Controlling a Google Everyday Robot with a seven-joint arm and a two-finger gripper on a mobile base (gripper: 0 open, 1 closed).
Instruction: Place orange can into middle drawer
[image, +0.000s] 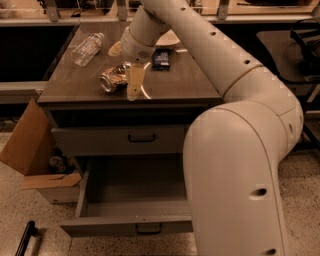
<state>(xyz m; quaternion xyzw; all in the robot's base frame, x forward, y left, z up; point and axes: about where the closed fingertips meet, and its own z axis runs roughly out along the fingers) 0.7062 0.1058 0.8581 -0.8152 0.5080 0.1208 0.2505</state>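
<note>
Nearest, the arm (240, 185) fills the right side: a smooth, pale, rounded shell dotted with small dark holes. Well below the jaws and nearer than them, the drawer (135, 190) stands pulled out, a wide grey tray with a flat matt floor, low side walls and a small dark handle on its front lip. Nothing lies on the part of its floor that shows. Down and left of the jaws, a brown cardboard box (30, 150) with its flaps open sits on the speckled floor (40, 220), and a thin black bar (25, 239) lies at the bottom corner.

Straight under the jaws is a shut grey drawer front (100, 141) with a dark handle. Above it lies the worktop (185, 82), a brown slab with a fine wood grain.

The jaws hang over the front edge of the worktop as a pale flat slab pointing down. I cannot tell how far they are open, but they grip nothing. The can (114, 79) lies on its side on the worktop, touching or just beside the jaws on their left. It is shiny gold-orange metal, with its round silver end turned forward.

Beyond the jaws and slightly right lies a small dark packet (161, 59), with a pale shallow plate (169, 40) behind it. Far to the left, a clear ribbed plastic bottle (87, 48) lies on its side.
</note>
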